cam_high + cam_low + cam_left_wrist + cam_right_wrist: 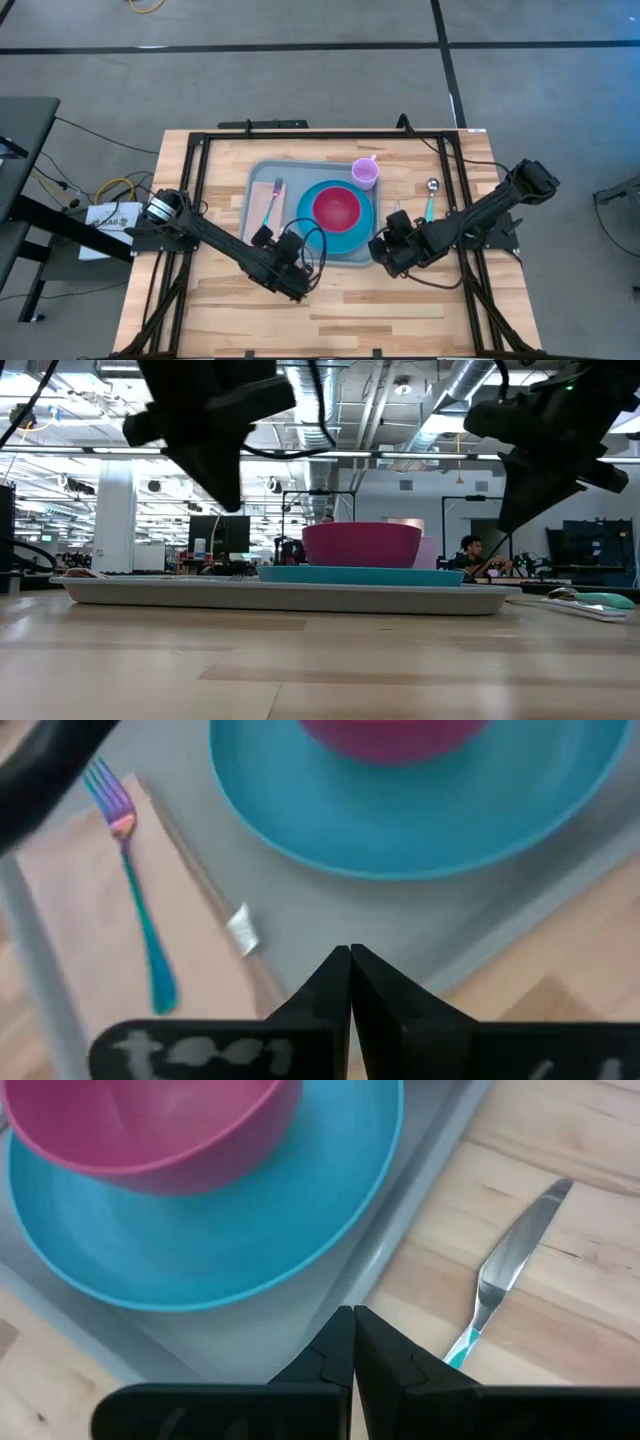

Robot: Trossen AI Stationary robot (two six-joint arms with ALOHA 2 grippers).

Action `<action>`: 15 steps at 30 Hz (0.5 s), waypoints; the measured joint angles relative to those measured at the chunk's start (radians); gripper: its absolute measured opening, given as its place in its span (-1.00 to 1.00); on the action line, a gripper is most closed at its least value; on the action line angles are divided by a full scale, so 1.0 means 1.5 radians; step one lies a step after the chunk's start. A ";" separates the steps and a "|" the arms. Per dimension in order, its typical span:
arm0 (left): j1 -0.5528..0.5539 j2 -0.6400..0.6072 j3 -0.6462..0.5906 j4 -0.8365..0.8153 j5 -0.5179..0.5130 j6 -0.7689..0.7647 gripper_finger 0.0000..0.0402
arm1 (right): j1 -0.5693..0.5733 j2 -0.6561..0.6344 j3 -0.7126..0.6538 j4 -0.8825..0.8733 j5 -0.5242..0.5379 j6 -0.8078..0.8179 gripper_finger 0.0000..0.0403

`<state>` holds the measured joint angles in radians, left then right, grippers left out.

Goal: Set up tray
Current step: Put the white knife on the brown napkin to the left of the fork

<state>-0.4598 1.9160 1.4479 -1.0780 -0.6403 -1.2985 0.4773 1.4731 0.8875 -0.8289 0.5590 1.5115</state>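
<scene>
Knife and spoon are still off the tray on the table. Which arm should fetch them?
Right, probably. The knife and spoon lie on the wood beside the tray, on the right gripper's side. The left gripper hangs shut by the fork.

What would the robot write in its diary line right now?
tray: holds plate, bowl, napkin, fork | left gripper: shut, empty, near tray | right gripper: shut, empty | knife: off tray

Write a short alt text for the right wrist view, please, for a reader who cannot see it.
A pink bowl sits on a blue plate on a grey tray. The right gripper, shut, hangs above the tray's edge; a knife lies beside it on the wooden table.
</scene>
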 joint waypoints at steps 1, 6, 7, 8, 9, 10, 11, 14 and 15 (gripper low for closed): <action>0.002 0.000 0.000 0.014 0.000 -0.004 -1.00 | 0.002 0.000 0.000 0.000 -0.003 -0.001 -1.00; 0.012 0.000 0.000 0.075 0.010 0.029 -1.00 | 0.011 0.000 0.000 0.000 -0.006 -0.002 -1.00; 0.015 0.000 0.000 0.086 0.018 0.035 -1.00 | 0.010 0.000 0.000 0.000 -0.006 -0.002 -1.00; 0.018 0.000 0.000 0.096 0.024 0.040 -1.00 | 0.010 0.000 0.000 0.000 -0.006 -0.002 -1.00; 0.019 0.000 0.000 0.106 0.030 0.041 -1.00 | 0.010 0.000 0.000 -0.001 -0.007 -0.002 -1.00; 0.021 0.000 0.000 0.116 0.034 0.040 -1.00 | 0.009 0.000 0.000 -0.001 -0.008 -0.002 -1.00; 0.022 0.000 0.000 0.123 0.036 0.038 -1.00 | 0.008 0.000 0.000 -0.003 -0.008 -0.002 -1.00; 0.025 0.000 0.000 0.145 0.035 0.029 -1.00 | 0.003 0.000 0.000 -0.003 -0.011 -0.002 -1.00; 0.026 0.000 0.000 0.153 0.035 0.029 -1.00 | 0.000 0.000 0.000 -0.003 -0.014 -0.002 -1.00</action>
<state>-0.4204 1.9163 1.4479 -0.8480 -0.5882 -1.2549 0.4775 1.4731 0.8875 -0.8340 0.5383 1.5089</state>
